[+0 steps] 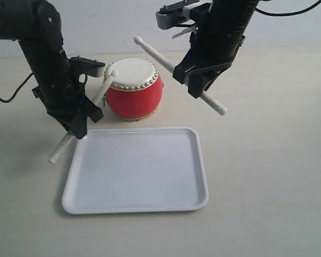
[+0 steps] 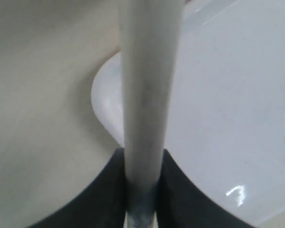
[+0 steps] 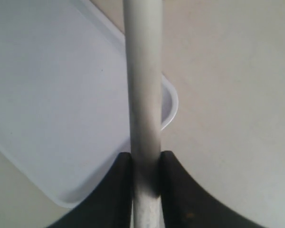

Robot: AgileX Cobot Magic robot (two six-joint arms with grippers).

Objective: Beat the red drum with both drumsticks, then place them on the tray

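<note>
Pale beige tabletop [image 1: 267, 160] under a plain light wall [image 1: 112, 21]. Lying flat on it, glossy white tray [image 1: 139, 171] with rounded corners and a low rim.

Just beyond the tray's far edge, about at its middle: red drum [image 1: 135, 96], upright, cream skin on top, ringed with gold studs, near the tray but apart from it.

Over the tray's far left corner: left gripper [image 1: 77, 126], jaws clamped on left stick [image 1: 61, 150]. Slanting up from a butt end outside the tray's left edge to a tip at the drum's near-left rim; cannot tell whether touching the skin. Seen from the left wrist: black fingers [image 2: 99, 194] pressed against both sides of the pale shaft, with a rounded tray corner beneath.

Beyond the tray's far right corner and well above the table: right gripper [image 1: 200, 88], jaws clamped on right stick [image 1: 155, 53] near its middle. Tilted, rounded tip high over the drum's far side and clear of the skin, butt end pointing down toward the tray's right. Seen from the right wrist: black fingers [image 3: 180, 190] tight on the shaft, tray corner below.
</note>
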